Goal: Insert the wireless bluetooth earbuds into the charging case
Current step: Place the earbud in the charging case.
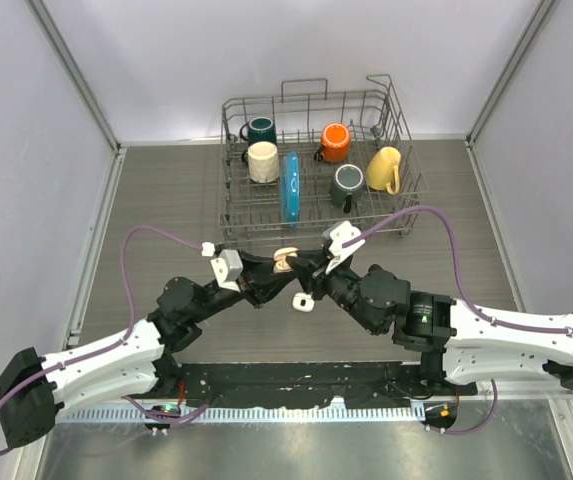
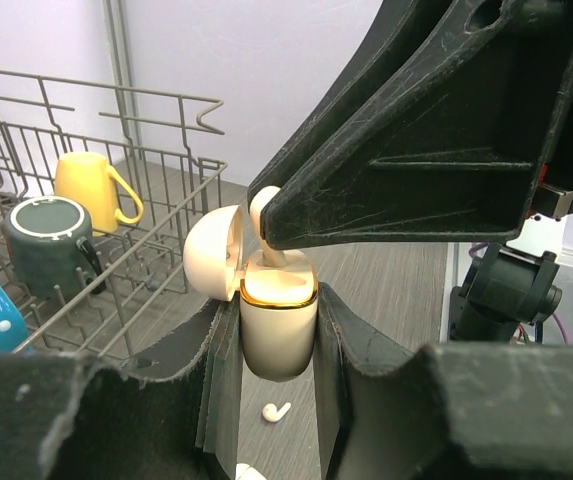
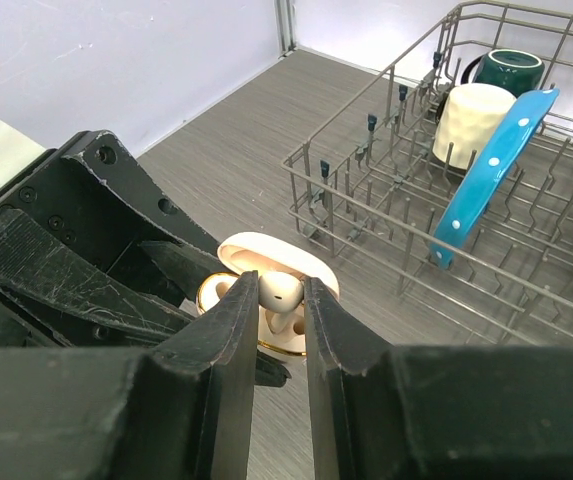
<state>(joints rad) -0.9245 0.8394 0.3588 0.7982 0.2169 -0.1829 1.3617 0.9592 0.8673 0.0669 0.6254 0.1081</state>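
While the open charging case [image 2: 278, 345] is clamped upright between the closed-in fingers of the left gripper [image 2: 278, 318], an earbud [image 3: 281, 289] is pinched by the right gripper [image 3: 279, 297], its stem lowered into the case's mouth. A second earbud [image 2: 276, 410] is seen lying on the table [image 2: 391, 270] below.

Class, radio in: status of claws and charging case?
Left claw shut on cream gold-rimmed plastic charging case, lid open. Right claw shut on small white earbud at its mouth. Nothing blocking.
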